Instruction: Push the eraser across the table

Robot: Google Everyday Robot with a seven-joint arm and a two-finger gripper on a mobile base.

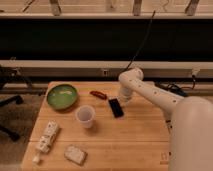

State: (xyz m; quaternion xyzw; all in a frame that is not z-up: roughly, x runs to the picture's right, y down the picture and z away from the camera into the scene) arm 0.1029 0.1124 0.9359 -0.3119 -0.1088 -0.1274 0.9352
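Looks like the push step, just before contact or already under way. Gripper (122, 99) low at far end of black eraser (116, 108), touching or just beside it; cannot tell which. Open or closed: cannot tell. Eraser flat near middle of table (140, 145), cup (85, 116) near it, red tool (97, 94) just beyond. Next likely needs a low, steady shove over bare wood, angled to miss cup.
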